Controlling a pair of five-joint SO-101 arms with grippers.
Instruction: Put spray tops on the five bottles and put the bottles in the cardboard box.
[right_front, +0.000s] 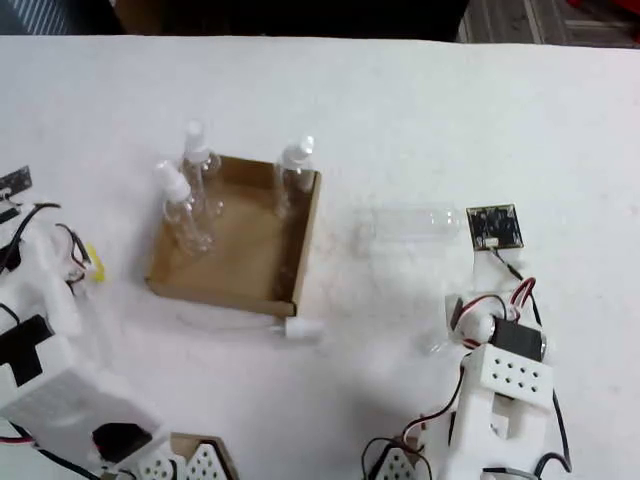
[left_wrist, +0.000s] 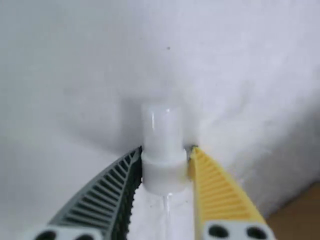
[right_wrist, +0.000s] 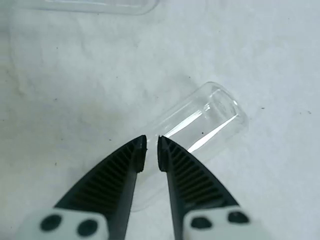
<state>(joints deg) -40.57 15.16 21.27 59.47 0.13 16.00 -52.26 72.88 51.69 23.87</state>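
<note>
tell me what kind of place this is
Probably a robotics lab or hobby workbench: a white table with a bare circuit board trailing wires, and a cardboard box holding clear bottles.

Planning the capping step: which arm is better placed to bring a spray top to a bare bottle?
Left, probably: left gripper is shut on a spray top; right gripper sits by a topless bottle.

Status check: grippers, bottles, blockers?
Left gripper shut on spray top. Right gripper nearly shut over lying bottle. Three capped bottles in cardboard box. Nothing in the way.
</note>
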